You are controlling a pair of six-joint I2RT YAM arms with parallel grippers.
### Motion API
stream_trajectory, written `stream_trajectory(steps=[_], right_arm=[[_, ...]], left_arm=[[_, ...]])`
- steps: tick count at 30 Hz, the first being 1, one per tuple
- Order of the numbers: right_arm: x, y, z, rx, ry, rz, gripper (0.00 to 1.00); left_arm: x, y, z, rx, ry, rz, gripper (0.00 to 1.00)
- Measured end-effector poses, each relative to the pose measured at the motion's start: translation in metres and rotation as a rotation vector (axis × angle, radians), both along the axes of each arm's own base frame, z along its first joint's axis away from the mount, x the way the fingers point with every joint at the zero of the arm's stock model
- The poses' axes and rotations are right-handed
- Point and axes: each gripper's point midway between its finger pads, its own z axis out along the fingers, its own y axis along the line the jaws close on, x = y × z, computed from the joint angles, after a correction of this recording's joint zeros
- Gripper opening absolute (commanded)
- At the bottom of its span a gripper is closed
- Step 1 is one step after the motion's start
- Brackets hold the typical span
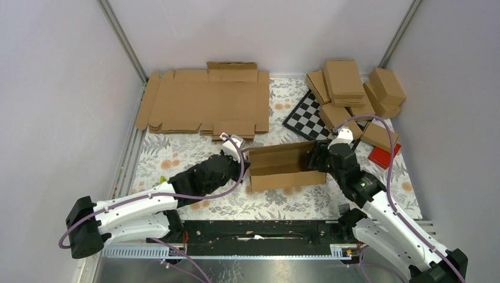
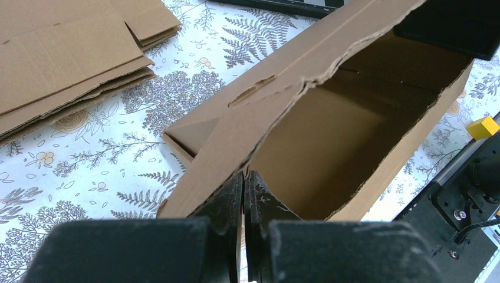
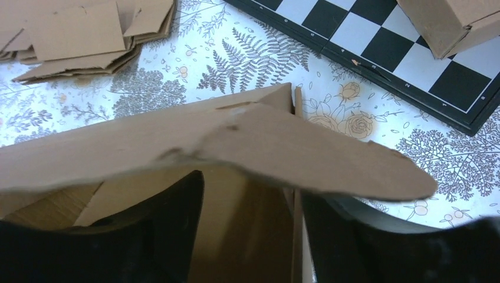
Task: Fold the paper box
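Left jaws pinched on paper box (image 1: 286,177), right jaws spread astride its end, chessboard (image 1: 306,118) just beyond

paper box (image 1: 287,171): matt corrugated cardboard, ragged edges | chessboard (image 1: 306,118): smooth | left tool (image 2: 244,184): scuffed matt black

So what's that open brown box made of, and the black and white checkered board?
The paper box looks like plain brown corrugated cardboard, matte, with ragged cut edges. The checkered board is smooth and flat; printed card or plastic, I can't tell.
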Motion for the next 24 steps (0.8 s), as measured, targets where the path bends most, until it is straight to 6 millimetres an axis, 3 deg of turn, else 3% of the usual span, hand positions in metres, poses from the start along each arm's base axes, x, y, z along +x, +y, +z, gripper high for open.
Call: stream_trajectory(steps=[3, 5, 18, 24], right_arm=[[-0.003, 0.001, 0.013, -0.002, 0.008, 0.017, 0.95], [-0.004, 0.005, 0.026, 0.003, 0.007, 0.042, 0.99], [-0.018, 0.011, 0.1, -0.041, -0.093, 0.206, 1.0], [-0.022, 0.036, 0.137, -0.092, -0.167, 0.442, 0.97]], left_arm=[[0.001, -0.003, 0.0, 0.017, 0.009, 0.0, 0.0], [0.003, -0.004, 0.0, 0.022, 0.012, 0.002, 0.0], [0.009, -0.008, -0.004, 0.046, 0.015, 0.027, 0.0], [0.011, -0.01, -0.005, 0.053, 0.01, 0.023, 0.0]])
